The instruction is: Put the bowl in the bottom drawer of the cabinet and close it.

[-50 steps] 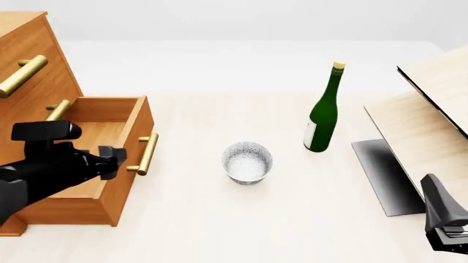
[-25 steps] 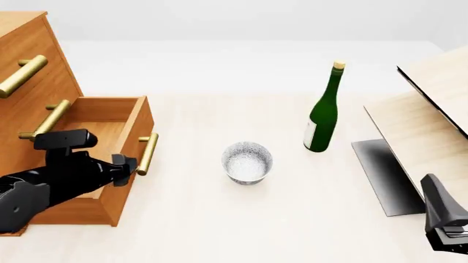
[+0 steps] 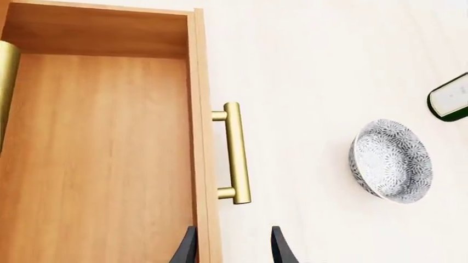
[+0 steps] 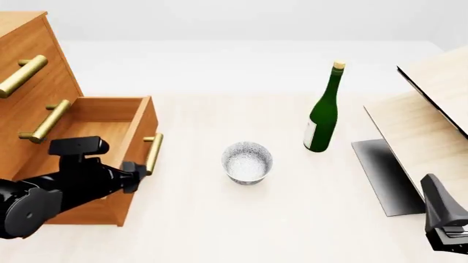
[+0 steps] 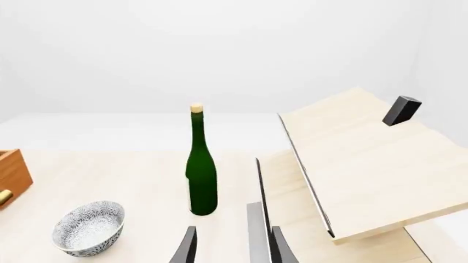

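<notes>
White with a fine grey-blue speckle, the bowl [image 4: 247,162] stands upright near the middle of the table [image 4: 241,230], held by nothing, well apart from the open bottom drawer [image 4: 95,143] of the cabinet [image 4: 33,66] at the table's left edge. The drawer's brass handle [image 4: 153,154] faces the bowl across bare tabletop.

The left gripper [image 3: 231,247] hangs over the drawer's front panel, its jaws spread with the panel between them; one finger sits inside the panel, the other outside it. The right gripper [image 5: 229,246] waits low near the table's right edge, jaws likewise spread and holding nothing.

The likely trouble is at the left arm: it hangs so close to the drawer front and handle that a careless swing toward the bowl could catch the panel and pull the drawer further open, or tip the bowl if the fingers meet its rim off-centre. The green bottle [image 4: 323,112] stands beyond the bowl, toward the far right, tall and narrow, and a wide reach from the right arm could topple it.

The left wrist view shows the drawer's floor bare and how the fingers straddle the front panel, which the front view hides behind the arm. The right wrist view alone shows a small dark block [image 5: 401,110] lying on the tilted pale wood board [image 5: 358,159].
</notes>
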Motion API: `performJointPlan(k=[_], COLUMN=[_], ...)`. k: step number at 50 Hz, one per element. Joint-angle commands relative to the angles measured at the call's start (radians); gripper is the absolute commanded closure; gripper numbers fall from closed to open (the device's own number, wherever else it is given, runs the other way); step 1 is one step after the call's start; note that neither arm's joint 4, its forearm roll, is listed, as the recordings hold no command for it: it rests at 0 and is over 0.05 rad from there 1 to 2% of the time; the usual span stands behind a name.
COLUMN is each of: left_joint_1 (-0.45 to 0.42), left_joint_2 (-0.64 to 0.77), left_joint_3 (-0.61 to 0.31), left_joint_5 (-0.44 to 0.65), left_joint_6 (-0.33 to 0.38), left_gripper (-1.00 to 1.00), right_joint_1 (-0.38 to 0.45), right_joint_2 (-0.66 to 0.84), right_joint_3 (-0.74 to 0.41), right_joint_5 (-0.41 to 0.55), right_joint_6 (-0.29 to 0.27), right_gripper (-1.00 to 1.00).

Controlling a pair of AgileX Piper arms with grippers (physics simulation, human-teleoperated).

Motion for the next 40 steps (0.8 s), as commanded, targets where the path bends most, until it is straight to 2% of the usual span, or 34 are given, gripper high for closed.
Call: performJointPlan(k=[1, 4, 27, 40], left_joint_1=[-0.030, -0.055, -0.085, -0.113], left_joint_2=[0.019, 0.020, 0.036, -0.005], left_joint_3=[0.011, 0.014, -0.003, -0.003], left_joint_5=[-0.034, -0.037, -0.040, -0.028], left_joint_6=[-0.029, -0.034, -0.011, 0.002], left_gripper=[-1.00, -1.00, -1.00, -1.00], right_joint_1=[0.000, 0.000, 0.000, 0.000], right_joint_2=[-0.001, -0.001, -0.001, -0.001], right_joint_3=[0.001, 0.001, 0.001, 0.001], right_joint_5=[0.000, 0.000, 0.000, 0.000], right_joint_6=[0.000, 0.000, 0.000, 0.000], right_gripper=[-1.00, -1.00, -1.00, -1.00])
